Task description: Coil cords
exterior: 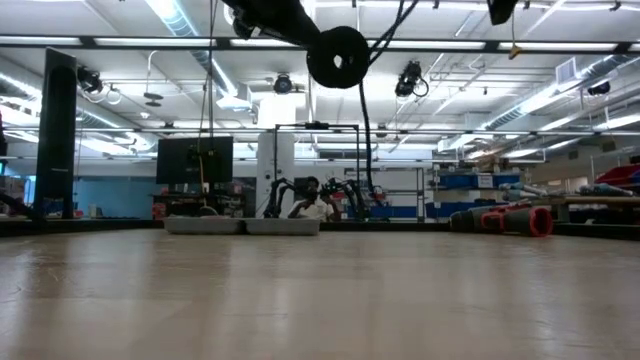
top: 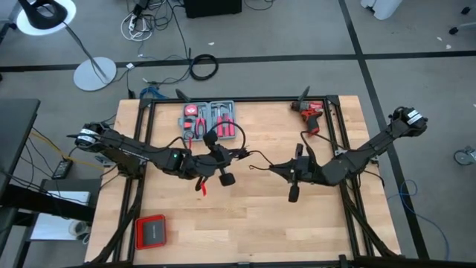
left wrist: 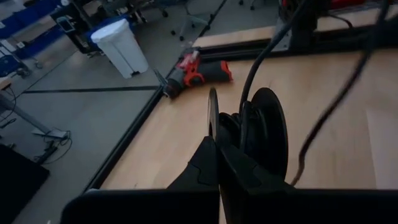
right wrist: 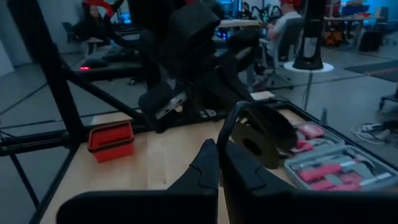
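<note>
A thin black cable (top: pixel 259 165) runs slack between my two grippers above the table's middle. At its left end it is wound on a small black round reel (left wrist: pixel 264 140), which shows high above the table in the low view (exterior: pixel 337 57) with a strand hanging below it. My left gripper (top: pixel 236 155) is shut on the reel. My right gripper (top: pixel 277 170) is to the right of it, shut on the cable (right wrist: pixel 231 118). No plug block shows. My left gripper pinches the reel's thin flange (left wrist: pixel 212 115) at its edge between its two fingers (left wrist: pixel 239 171), coming level from the table's left. The reel is lifted clear of the table with its flat faces upright. The cable leads off from it toward my right gripper. My right gripper pinches the cable (right wrist: pixel 225 134) between its two fingertips, a short way from the reel (right wrist: pixel 264 140), coming level from the table's right. The cable curves up from the fingers in a slack arc to the reel, clear of the table.
A grey tool case (top: pixel 208 119) with red-handled tools lies at the far middle. A red and black drill (top: pixel 311 115) lies at the far right, and a red box (top: pixel 151 231) at the near left. Black frame rails (top: pixel 349 201) run along the table's sides.
</note>
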